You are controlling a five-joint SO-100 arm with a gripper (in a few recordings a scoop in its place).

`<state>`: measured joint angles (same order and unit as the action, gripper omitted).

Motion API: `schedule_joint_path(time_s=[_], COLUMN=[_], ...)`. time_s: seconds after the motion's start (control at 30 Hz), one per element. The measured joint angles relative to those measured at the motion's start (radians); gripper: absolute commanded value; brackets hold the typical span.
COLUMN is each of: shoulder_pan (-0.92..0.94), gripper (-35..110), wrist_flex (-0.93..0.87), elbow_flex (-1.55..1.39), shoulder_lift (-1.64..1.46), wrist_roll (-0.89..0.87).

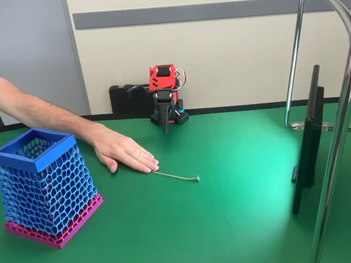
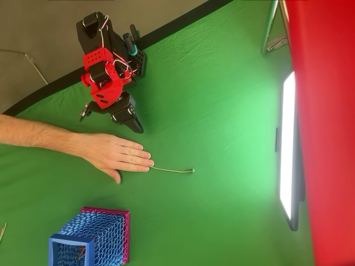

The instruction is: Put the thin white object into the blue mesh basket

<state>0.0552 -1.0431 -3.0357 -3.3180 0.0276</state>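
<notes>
Waiting is the first thing to get right: a person's hand [image 1: 125,153] lies flat on the tabletop [image 1: 234,225] with its fingertips touching one end of the strip [image 1: 176,177], so the arm ought to hold off until that hand lifts clear. The gripper [image 2: 130,119] is folded near its base, pointing down at the tabletop, well back from the strip. Whether the jaws are parted or closed, I cannot tell (they look dark and bunched together in both views). When free, I judge the best grasp is near the middle of the strip, jaws set across its length and low against the cloth, since it is so thin. The basket [image 1: 43,188] stands upright, far from the jaws, beyond the hand. Its rim is cut off in the overhead view.
</notes>
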Motion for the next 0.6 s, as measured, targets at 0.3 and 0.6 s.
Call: schedule_joint_path(time_s=[0.3, 0.6], shoulder_pan=[0.000, 0.000], gripper=[1, 1], wrist_flex=[0.017, 0.017], elbow_flex=[-0.006, -0.006], shoulder_lift=[0.000, 0.000], wrist_roll=[0.000, 0.000])
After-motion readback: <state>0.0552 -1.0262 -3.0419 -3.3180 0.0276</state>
